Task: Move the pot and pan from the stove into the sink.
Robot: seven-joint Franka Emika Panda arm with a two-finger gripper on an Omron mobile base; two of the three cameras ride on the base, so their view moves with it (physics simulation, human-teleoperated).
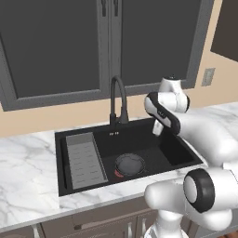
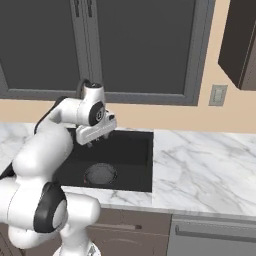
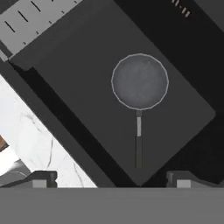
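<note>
One pan rests on top of a red pot in the sink, its single long handle pointing toward the tool in the hand view; one faucet stands behind the basin, and one ribbed rack sits along its left side; the tool hangs above the sink, its two fingers wide apart and holding nothing; white marble tabletop surrounds the basin.
</note>
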